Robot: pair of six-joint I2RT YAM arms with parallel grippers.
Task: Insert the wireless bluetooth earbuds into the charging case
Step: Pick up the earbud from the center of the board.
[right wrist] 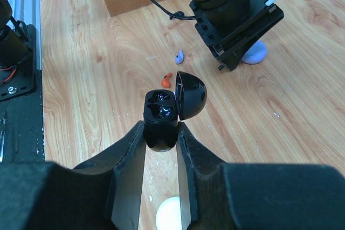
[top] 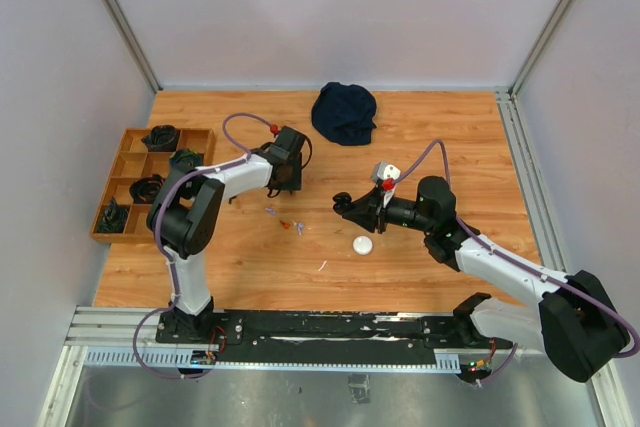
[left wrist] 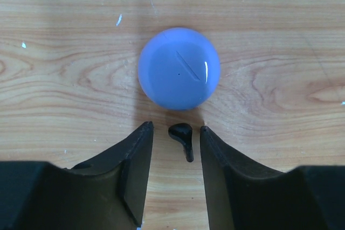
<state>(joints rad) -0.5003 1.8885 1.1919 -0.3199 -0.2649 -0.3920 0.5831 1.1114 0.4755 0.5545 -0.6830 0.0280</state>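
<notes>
Black earbud [left wrist: 182, 138]: lies on the table between the left claw's two fingers, just on the near side of the purple case; it seems to touch neither finger.
Orange earbud [right wrist: 166, 81]: loose on the wood near the middle of the table, just beyond the black case as the right wrist camera sees it.
Purple earbud [right wrist: 179, 56]: loose on the wood a little past the orange earbud, towards the left arm.
Black case [right wrist: 161, 117]: held off the table by the right claw, its lid swung open to one side. Two sockets show inside with a bluish glint. Whether anything sits in them I cannot tell.
Purple case [left wrist: 179, 68]: round, closed, flat on the table just in front of the left claw's fingertips.
White case [top: 362, 244]: round, closed, on the table near the right claw, on its near side.
Left claw [left wrist: 175, 127]: low over the table, fingers spread, gripping nothing.
Right claw [right wrist: 160, 127]: fingers pinching the lower body of the black case from both sides.
Table [top: 450, 147]: light wood boards.
Tray [top: 198, 139]: wooden, with compartments, at the far left edge of the table; dark coiled items sit in several of them.
Cloth [top: 344, 112]: dark blue, bunched up at the far edge near the middle.
</notes>
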